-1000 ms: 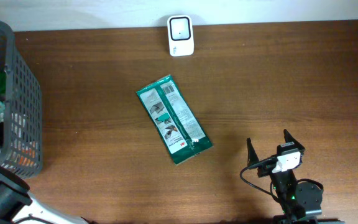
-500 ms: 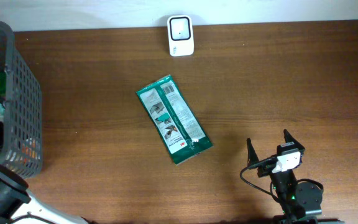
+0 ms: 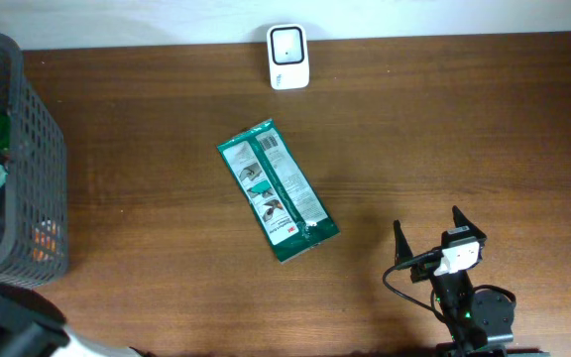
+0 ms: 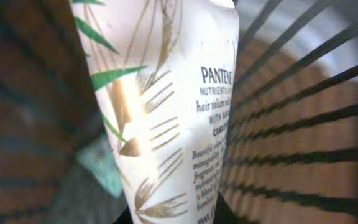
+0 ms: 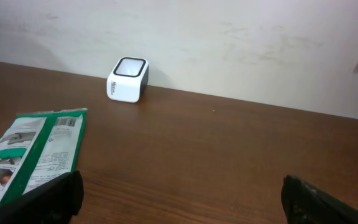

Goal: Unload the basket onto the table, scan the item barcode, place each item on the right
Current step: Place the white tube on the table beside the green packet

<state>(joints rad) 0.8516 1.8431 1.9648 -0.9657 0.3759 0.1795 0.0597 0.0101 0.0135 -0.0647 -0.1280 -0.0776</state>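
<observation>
The basket (image 3: pixel 38 149) at the table's (image 3: pixel 464 129) 9 o'clock edge is holding mixed goods, and the left hand is gripping a white Pantene tube (image 4: pixel 166 112) lifted from it, which is filling the left wrist view with its long axis running top to bottom. The green packet (image 3: pixel 278 190) is lying flat mid-table, running 11 to 5 o'clock, barcode end toward 11, well apart from the scanner (image 3: pixel 288 57) at 12. The right hand (image 3: pixel 426 220) is sitting wide open and empty at 5 o'clock, bare wood stretching toward 3.
</observation>
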